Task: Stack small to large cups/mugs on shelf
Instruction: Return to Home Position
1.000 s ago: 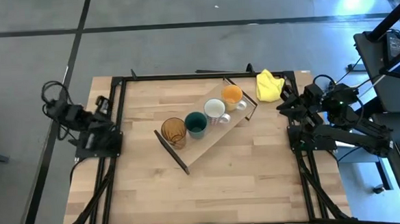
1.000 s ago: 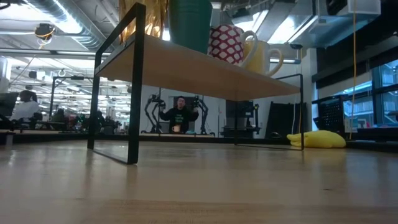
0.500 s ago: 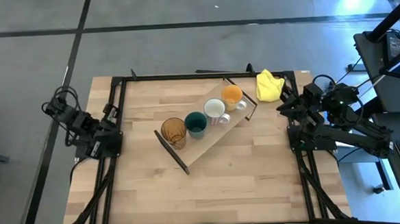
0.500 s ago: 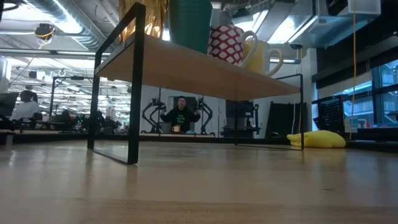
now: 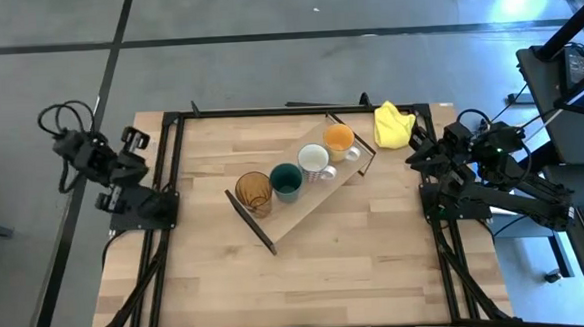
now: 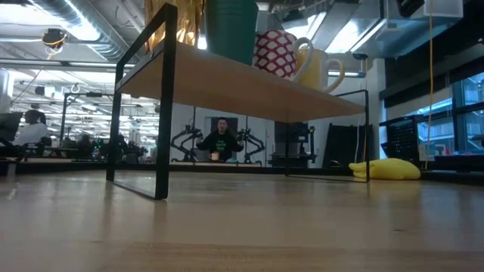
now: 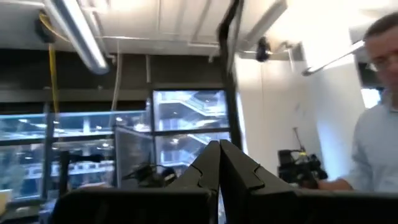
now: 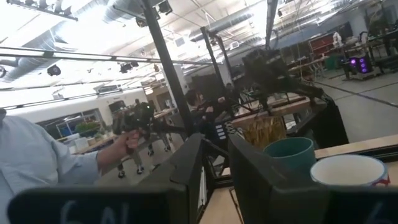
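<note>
The light-wood shelf (image 5: 304,198) stands slantwise on the middle of the table on its dark end panels. On its top, in a row from near-left to far-right, stand the amber ribbed glass (image 5: 253,191), the dark teal cup (image 5: 286,181), the white mug (image 5: 315,161) and the orange mug (image 5: 339,138). The low view shows them on the shelf top (image 6: 249,79) from below. My left gripper (image 5: 131,140) is shut and empty over the table's left edge, pointing up into the room (image 7: 219,158). My right gripper (image 5: 412,155) waits at the right edge, slightly open (image 8: 214,171), facing the cups.
A yellow cloth (image 5: 392,124) lies at the table's far right corner. The black frame rails (image 5: 172,170) run along both sides of the table. A person in a light shirt (image 7: 379,130) stands close by. Bare table top (image 5: 308,273) lies near the front edge.
My left arm has drawn back toward the table's left edge and folded up, its gripper tipping upward and away from the shelf. The cups, the shelf and my right arm have kept still.
</note>
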`<action>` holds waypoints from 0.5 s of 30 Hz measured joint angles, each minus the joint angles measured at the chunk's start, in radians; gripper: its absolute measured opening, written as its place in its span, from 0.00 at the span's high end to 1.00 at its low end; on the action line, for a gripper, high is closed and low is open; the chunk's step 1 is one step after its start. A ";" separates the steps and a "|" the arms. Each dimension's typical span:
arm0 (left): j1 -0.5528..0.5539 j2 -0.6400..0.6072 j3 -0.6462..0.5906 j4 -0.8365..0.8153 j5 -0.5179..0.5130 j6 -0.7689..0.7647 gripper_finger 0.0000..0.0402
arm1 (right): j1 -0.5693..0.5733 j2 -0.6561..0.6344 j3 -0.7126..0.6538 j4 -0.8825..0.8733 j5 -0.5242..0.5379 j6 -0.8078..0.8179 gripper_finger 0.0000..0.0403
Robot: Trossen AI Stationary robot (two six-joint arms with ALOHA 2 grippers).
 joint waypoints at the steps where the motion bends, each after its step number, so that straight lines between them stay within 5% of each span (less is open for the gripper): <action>1: 0.000 -0.033 -0.020 0.001 -0.017 0.003 1.00 | 0.000 0.000 0.000 0.000 -0.001 -0.001 0.79; 5: 0.002 -0.128 -0.112 0.029 -0.141 -0.055 1.00 | 0.000 0.000 0.000 0.009 -0.001 0.004 0.79; 15: 0.014 0.012 -0.151 0.243 -0.178 -0.008 1.00 | 0.000 0.000 0.000 0.013 -0.001 0.032 0.79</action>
